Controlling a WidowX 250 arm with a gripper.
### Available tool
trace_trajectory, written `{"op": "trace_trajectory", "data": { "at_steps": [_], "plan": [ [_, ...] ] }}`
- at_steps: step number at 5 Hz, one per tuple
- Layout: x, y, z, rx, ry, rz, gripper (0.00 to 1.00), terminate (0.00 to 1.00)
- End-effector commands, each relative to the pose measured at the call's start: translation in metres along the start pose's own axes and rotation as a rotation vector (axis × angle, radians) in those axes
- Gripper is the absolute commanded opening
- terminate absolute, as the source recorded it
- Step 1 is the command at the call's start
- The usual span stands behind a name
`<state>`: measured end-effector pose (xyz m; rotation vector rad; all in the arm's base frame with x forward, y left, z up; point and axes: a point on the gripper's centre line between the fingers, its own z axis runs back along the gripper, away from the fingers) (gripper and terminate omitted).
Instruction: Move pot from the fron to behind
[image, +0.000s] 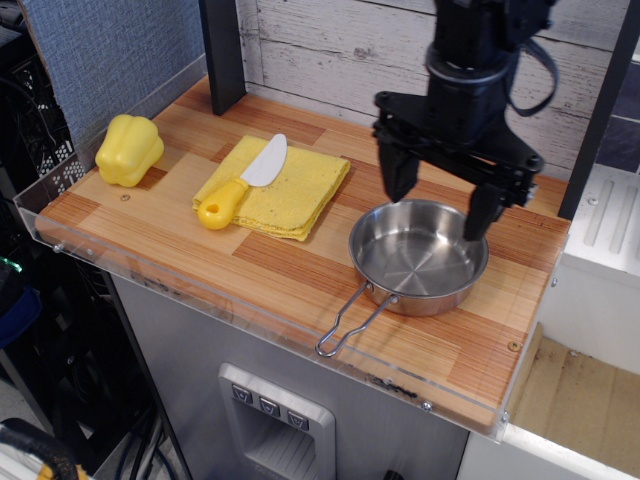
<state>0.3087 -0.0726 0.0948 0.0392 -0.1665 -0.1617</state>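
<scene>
Bare wood behind pot (418, 258); cloth (277, 187) leftward.

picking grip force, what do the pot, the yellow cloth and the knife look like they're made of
The pot: polished metal, likely stainless steel, since it is mirror-bright, with a thin wire loop handle.
The yellow cloth: soft woven fabric, matte, folded in layers.
The knife: probably plastic; dull white blade, glossy yellow handle.
</scene>
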Motion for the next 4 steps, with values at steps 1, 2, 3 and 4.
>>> {"op": "trace_trajectory", "data": {
  "at_steps": [1, 2, 3, 4],
  "plan": [
    [0.0026, 0.0165, 0.02, -0.061, -0.004, 0.043, 1.0, 0.0],
    [0.0042, 0.0199, 0.0203, -0.054, 0.023, 0.008, 1.0, 0.0],
    [0.0014, 0.0242, 0.0138, 0.012, 0.162, 0.014, 1.0, 0.0],
    [0.0014, 0.0242, 0.0138, 0.012, 0.162, 0.014, 1.0, 1.0]
  ]
}}
